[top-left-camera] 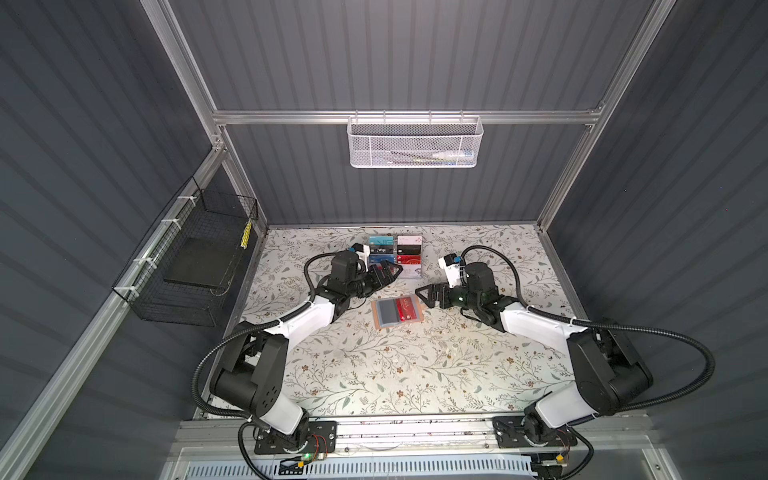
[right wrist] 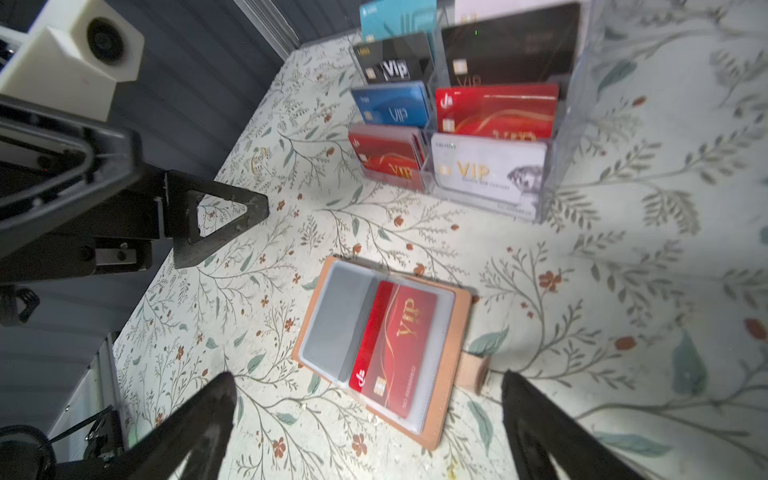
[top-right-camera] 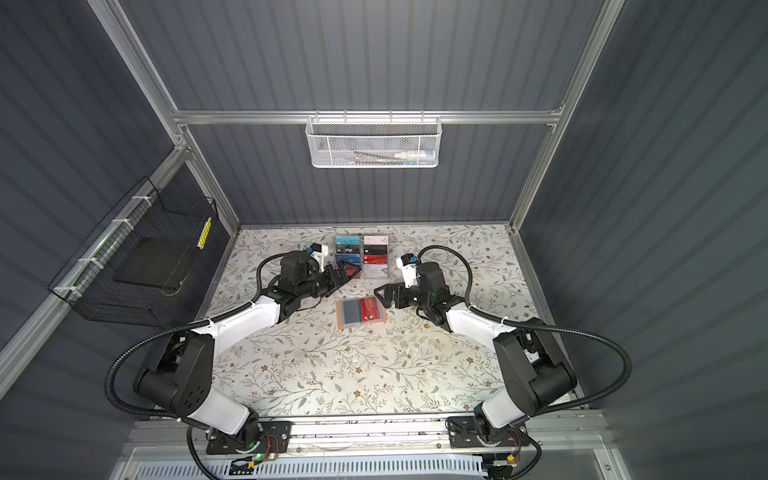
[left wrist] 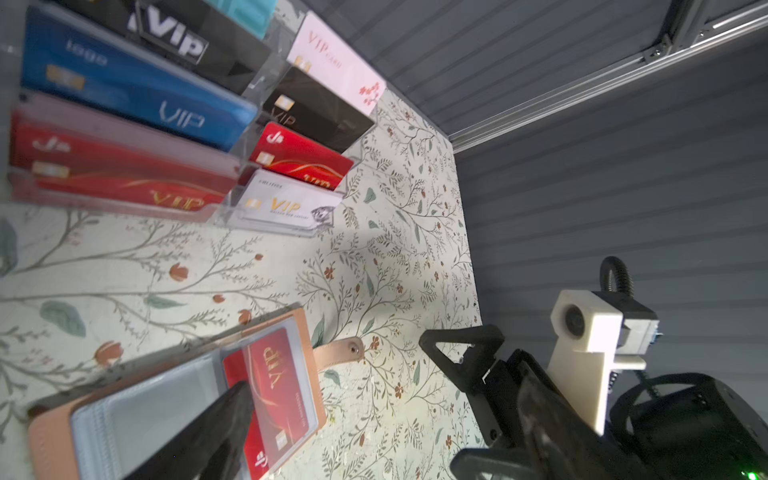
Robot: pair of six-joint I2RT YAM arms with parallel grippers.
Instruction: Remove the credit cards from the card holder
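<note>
I see the card holder (top-left-camera: 397, 312) lying open on the worktop (top-left-camera: 374, 374), with a red credit card (top-left-camera: 408, 309) in its right half. Just right of the card holder, my right pincer (top-left-camera: 423, 298) is spread wide and empty. Behind the card holder, my left pincer (top-left-camera: 392, 274) is spread too. Farther behind stands a clear card rack (top-left-camera: 395, 254).

I read gold "VIP" on the red credit card (right wrist: 399, 345) in the card holder (right wrist: 456, 345); in the clear rack (right wrist: 577, 104), white "Vip" on a black card (right wrist: 392, 62); "logo" and "VIP" on a blue card (left wrist: 124, 95); gold "VIP" on a white card (right wrist: 486, 174); "VIP CARD" on a pink card (left wrist: 332, 58).
</note>
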